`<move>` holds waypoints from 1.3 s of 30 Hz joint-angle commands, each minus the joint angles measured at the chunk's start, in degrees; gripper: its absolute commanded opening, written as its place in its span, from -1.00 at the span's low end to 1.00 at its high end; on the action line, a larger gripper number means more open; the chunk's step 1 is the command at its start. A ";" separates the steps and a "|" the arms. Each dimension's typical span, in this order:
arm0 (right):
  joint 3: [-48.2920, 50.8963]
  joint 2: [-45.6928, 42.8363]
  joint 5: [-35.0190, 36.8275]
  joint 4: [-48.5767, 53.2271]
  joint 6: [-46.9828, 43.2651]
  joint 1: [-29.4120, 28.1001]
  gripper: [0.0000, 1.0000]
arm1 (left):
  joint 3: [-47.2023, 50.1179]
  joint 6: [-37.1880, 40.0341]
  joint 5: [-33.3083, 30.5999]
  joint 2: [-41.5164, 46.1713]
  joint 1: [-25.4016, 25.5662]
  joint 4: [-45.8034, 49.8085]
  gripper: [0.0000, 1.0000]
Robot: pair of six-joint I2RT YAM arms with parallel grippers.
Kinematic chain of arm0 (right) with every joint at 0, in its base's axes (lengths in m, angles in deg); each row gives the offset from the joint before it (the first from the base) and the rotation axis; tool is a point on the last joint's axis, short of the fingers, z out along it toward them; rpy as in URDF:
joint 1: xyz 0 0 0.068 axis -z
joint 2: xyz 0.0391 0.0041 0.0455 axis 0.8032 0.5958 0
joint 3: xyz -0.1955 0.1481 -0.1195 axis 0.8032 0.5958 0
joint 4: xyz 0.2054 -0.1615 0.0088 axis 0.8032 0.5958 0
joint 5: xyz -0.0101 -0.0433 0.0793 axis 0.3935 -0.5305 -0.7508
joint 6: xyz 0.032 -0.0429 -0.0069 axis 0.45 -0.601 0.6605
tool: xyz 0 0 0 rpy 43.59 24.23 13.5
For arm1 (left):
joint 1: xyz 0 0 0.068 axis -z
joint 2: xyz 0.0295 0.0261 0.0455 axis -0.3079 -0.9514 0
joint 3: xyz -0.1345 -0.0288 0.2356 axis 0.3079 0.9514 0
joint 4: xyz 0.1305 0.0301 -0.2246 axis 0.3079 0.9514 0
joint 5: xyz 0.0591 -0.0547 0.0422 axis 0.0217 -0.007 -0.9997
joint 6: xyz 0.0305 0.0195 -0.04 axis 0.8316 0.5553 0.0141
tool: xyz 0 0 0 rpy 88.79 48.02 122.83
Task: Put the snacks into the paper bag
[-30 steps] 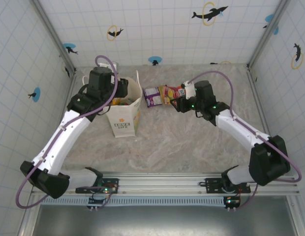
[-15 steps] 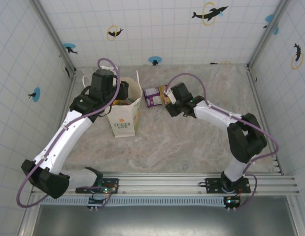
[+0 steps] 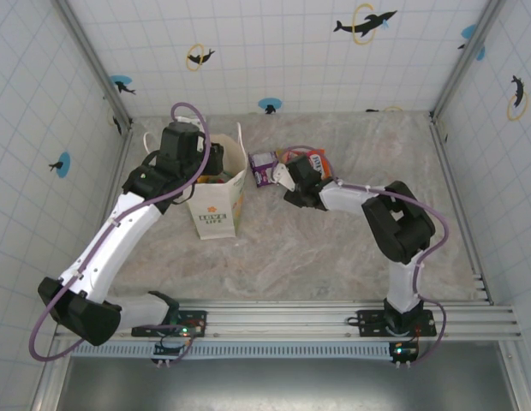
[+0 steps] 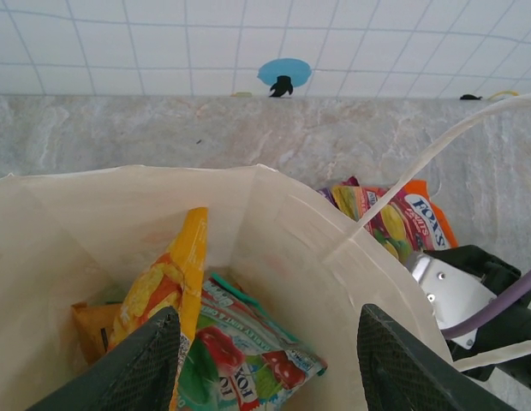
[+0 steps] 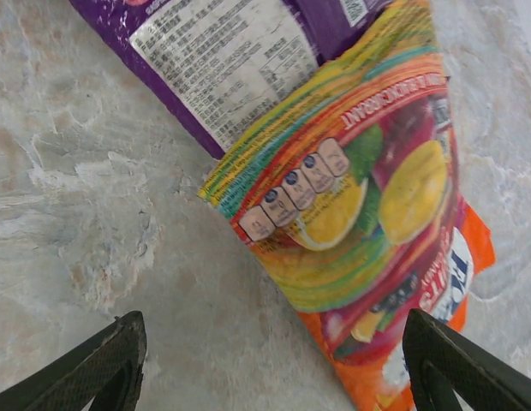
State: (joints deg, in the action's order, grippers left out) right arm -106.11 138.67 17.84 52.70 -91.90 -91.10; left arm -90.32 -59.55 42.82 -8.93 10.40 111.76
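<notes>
white paper bag (image 3: 216, 202) stands upright, packets (image 4: 240, 351) inside. left gripper (image 4: 270, 364) hovers over its mouth, jaws spread, holding nothing. right gripper (image 5: 274, 368), likewise spread and empty, hangs above a purple packet (image 5: 223, 51) and a striped packet (image 5: 360, 197) beside the bag.

The paper bag (image 4: 283, 240) is matt white paper, faintly creased. The packets inside it (image 4: 240, 351) are glossy printed film. On the table (image 5: 103, 223), a smooth stone-look marbled surface with a low sheen, the purple packet (image 5: 240, 51) and the multicoloured packet (image 5: 351, 197) have the same slick, lightly crinkled film. The fingers (image 4: 150, 364) of the left claw (image 4: 274, 342) are dull black plastic with a fine cross-hatched texture. The left arm shell (image 3: 111, 244) is shiny white plastic and the rail (image 3: 283, 318) is bare silvery metal
</notes>
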 commanded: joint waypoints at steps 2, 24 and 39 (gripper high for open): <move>-0.51 2.99 -0.08 -8.20 -3.22 0.58 0.60 | 0.47 0.46 -1.17 0.05 -0.21 -0.95 0.13; -1.14 6.43 -0.93 -11.47 -8.94 1.90 -0.53 | -1.07 0.61 -1.38 -2.69 -0.24 -0.30 0.12; 5.06 -4.38 -4.77 -10.42 -8.14 1.84 -1.00 | -1.33 4.65 2.49 -1.21 -0.22 -0.60 0.12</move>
State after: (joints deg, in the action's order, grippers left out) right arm -102.50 139.00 15.68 41.66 -100.98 -89.31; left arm -90.34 -56.93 43.13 -11.53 10.40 111.76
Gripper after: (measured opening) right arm 0.171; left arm 0.558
